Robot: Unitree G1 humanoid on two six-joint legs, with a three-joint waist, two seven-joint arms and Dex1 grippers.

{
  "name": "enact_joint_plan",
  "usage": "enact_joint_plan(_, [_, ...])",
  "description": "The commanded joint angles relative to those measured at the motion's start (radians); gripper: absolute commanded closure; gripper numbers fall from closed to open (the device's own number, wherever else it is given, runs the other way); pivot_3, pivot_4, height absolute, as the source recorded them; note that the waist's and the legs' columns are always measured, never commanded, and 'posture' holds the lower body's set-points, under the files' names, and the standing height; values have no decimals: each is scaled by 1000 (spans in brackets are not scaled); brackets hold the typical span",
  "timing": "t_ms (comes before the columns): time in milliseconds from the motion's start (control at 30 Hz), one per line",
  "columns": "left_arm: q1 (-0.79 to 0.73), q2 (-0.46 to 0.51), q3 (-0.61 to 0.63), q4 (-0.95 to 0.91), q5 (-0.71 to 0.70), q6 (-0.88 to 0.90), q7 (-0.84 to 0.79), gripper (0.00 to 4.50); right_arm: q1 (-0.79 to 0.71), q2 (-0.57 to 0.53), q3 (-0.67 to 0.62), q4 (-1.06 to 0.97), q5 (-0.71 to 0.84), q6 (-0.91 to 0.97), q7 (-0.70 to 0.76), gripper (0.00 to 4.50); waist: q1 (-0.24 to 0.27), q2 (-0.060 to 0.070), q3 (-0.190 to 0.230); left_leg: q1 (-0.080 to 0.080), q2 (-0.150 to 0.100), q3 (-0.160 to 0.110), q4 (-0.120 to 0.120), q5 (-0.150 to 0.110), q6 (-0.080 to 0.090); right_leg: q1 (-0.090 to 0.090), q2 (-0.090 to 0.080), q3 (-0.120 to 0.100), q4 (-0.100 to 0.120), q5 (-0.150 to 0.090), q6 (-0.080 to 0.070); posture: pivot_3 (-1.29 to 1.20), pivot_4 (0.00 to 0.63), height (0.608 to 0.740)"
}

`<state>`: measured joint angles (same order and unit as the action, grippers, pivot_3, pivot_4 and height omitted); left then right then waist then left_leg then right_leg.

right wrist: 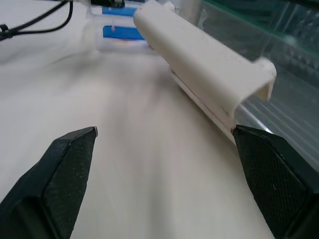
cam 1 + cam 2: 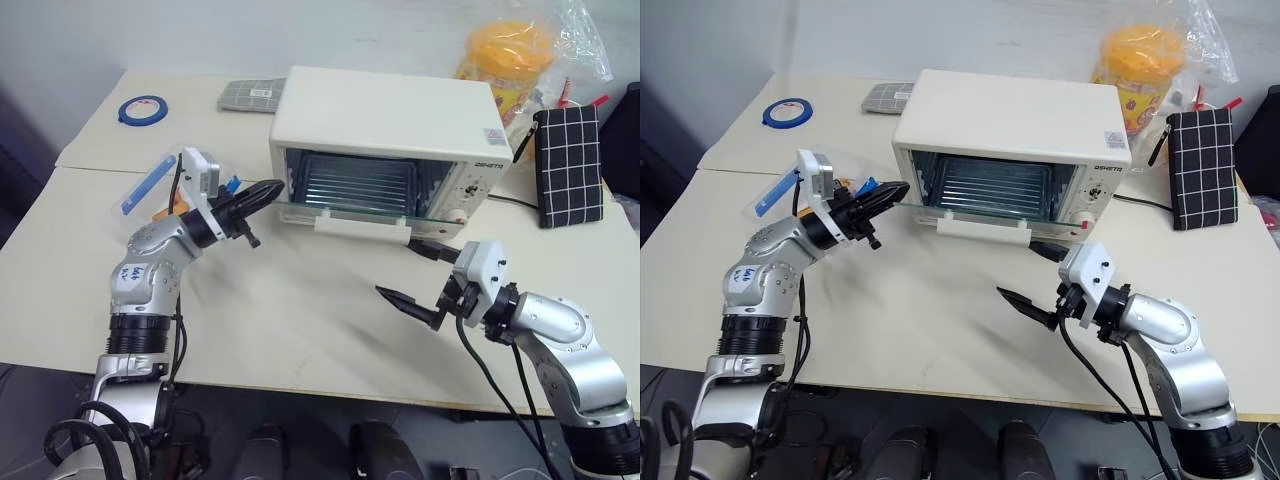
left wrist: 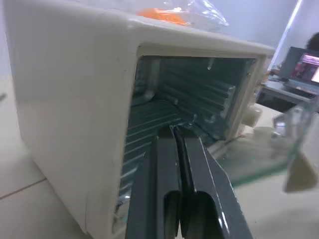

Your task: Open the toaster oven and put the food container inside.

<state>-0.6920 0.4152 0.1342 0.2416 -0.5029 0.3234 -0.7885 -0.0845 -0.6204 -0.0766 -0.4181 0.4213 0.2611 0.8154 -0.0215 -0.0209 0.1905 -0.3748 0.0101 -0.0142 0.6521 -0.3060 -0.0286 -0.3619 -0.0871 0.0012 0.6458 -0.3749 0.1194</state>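
The desk (image 2: 300, 320) is cream-white and carries everything here. The oven (image 2: 385, 135) stands at its far middle, long axis running left to right, mouth facing the robot. Its glass door (image 2: 350, 212) is partly open and still tilted well above level, the white handle (image 2: 362, 227) at the near edge; the rack (image 2: 352, 185) shows inside and the knobs (image 2: 468, 195) sit on the right panel.

Behind the oven on the right are a clear bag holding an orange tub (image 2: 505, 60) and a black checked pouch (image 2: 572, 165) propped upright. A grey patterned pad (image 2: 252, 95) lies behind the oven's left end, and a blue tape roll (image 2: 142, 109) sits well to the left at the far edge.

The container (image 2: 155, 190) lies on the desk left of the oven, partly hidden behind the left arm; its blue clip runs slantwise.

The left end effector (image 2: 270, 190) has its fingers pressed together and empty, tips at the left corner of the open door, pointing into the oven. The right end effector (image 2: 412, 275) is spread wide and empty, well above the desk, with one finger at the handle's right end.
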Motion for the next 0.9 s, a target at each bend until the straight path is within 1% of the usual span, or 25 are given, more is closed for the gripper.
enact_joint_plan(33, [23, 29, -40, -62, 9, -23, -101, 4464, 133, -30, -89, -67, 0, -46, 13, 0, 3, 0, 0, 0, 0, 0, 0, 0, 0, 0, 0, 0, 0, 0, 0, 0, 150, 740])
enact_joint_plan(133, [70, 67, -96, -99, 25, -38, -207, 4464, 309, -28, -180, -70, -15, -121, 35, 0, 16, 0, 0, 1, 0, 0, -1, 0, 0, 1, 1, 0, 0, 0, 0, 0, 150, 740])
enact_joint_plan(200, [87, 84, -125, -101, 50, -42, -234, 4464, 392, -19, -238, -74, -12, -150, 33, 0, 24, 0, 0, 0, 0, 1, -1, 0, 0, 1, 1, 1, -1, 0, 0, 0, 150, 740])
enact_joint_plan(333, [101, 87, -159, -72, 85, -87, -285, 4464, 477, 3, -332, -75, 6, -172, 4, 0, 24, 0, 0, 2, -1, 0, 2, 0, 1, 4, 2, 2, -2, 1, 1, 0, 150, 740])
enact_joint_plan(467, [106, 111, -186, -63, 143, -114, -295, 4464, 518, 3, -365, -104, 5, -184, 2, 0, 16, 0, 0, 5, 1, 1, 0, 0, 1, 5, 4, 4, -1, 1, 1, 0, 150, 740])
enact_joint_plan(567, [121, 133, -205, -65, 189, -89, -267, 4464, 509, 0, -377, -118, 5, -198, -6, 0, 15, 1, 0, 5, 3, 1, -2, 0, 0, 4, 6, 5, -1, 1, 1, 0, 150, 740])
enact_joint_plan(667, [171, 142, -204, -100, 212, -59, -229, 4464, 434, -16, -351, -140, 21, -179, -21, 0, 14, 1, 0, 5, 3, 2, -2, 0, 0, 3, 6, 6, -1, 1, 1, 0, 150, 740])
enact_joint_plan(767, [229, 145, -176, -168, 169, -13, -227, 4464, 346, -26, -303, -156, 27, -153, -28, 0, 18, 1, 0, 4, 3, 1, -1, 0, 0, 3, 5, 6, 0, 1, 1, 0, 150, 740])
enact_joint_plan(833, [309, 167, -139, -260, 128, 38, -219, 4464, 256, -30, -248, -155, 30, -128, -30, 0, 12, 1, 0, 4, 3, 0, -1, 0, 0, 3, 5, 7, -1, 1, 1, 0, 150, 740])
enact_joint_plan(900, [386, 184, -78, -341, 97, 66, -187, 4075, 171, -30, -199, -142, 36, -108, -25, 0, 9, 1, -1, 4, 4, 0, -1, 0, 0, 3, 1, 8, -1, 1, 1, 0, 150, 740])
